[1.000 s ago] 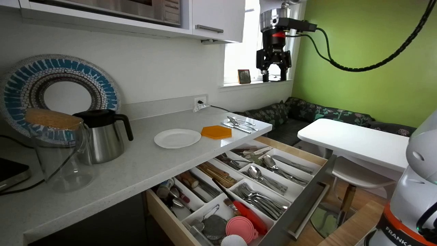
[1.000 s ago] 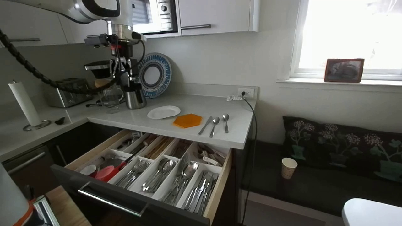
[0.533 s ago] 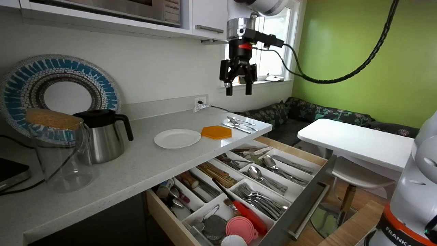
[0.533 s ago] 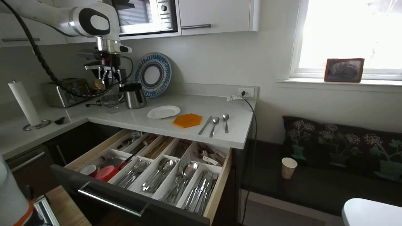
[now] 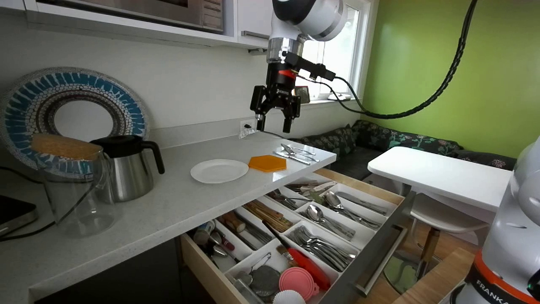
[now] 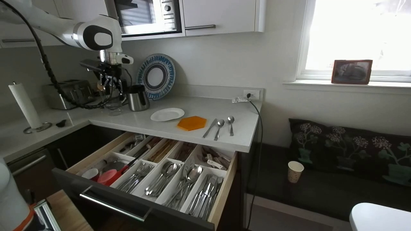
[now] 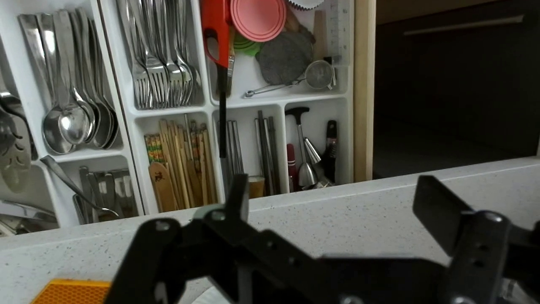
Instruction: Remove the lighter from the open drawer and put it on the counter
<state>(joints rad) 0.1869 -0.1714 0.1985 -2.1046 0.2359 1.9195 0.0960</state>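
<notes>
Hanging higher than the drawer (image 5: pixel 211 274), the pincer (image 5: pixel 274 125) has its fingers (image 7: pixel 441 215) wide apart. The red lighter (image 5: pixel 300 258) lies inside the drawer, just beside the forks (image 7: pixel 156 67), its black tip (image 7: pixel 222 122) poking over a little wall (image 7: pixel 261 102). Over the drawer's back, the table (image 5: pixel 168 219) holds a white plate (image 5: pixel 219 171).

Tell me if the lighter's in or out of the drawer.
In: the red lighter lies in the drawer, its black nozzle crossing a divider.
</notes>
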